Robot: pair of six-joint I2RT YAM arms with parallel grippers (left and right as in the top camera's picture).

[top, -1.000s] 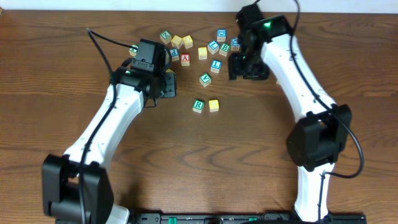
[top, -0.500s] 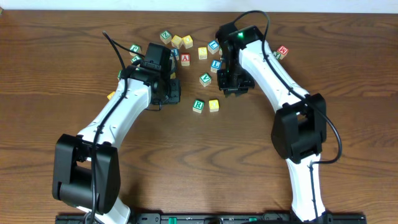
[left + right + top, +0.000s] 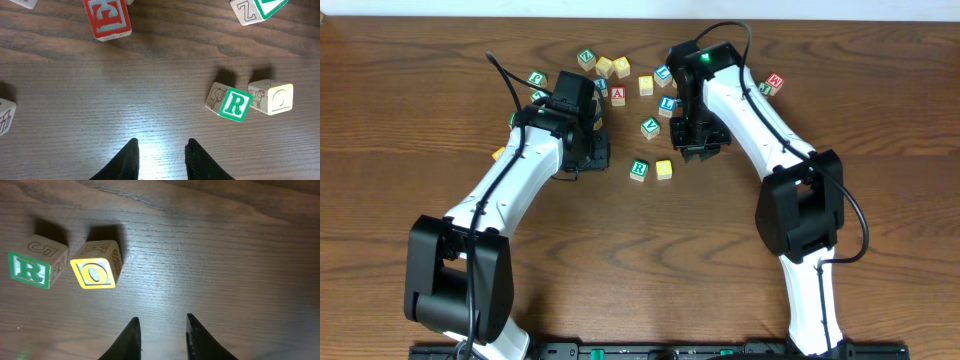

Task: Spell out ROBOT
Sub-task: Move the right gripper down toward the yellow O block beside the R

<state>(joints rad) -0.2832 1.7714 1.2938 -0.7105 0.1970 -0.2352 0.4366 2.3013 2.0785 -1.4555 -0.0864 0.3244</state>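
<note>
Overhead, R cube [image 3: 639, 169] just beside O cube [image 3: 664, 169]

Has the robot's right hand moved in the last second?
Yes. From overhead, the right hand has come nearer the green R cube and the yellow O cube beside it, which lie where they were.

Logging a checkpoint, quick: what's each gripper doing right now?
Left gripper: open, narrow gap, holding nothing.
Right gripper: open, narrow gap, holding nothing.
</note>
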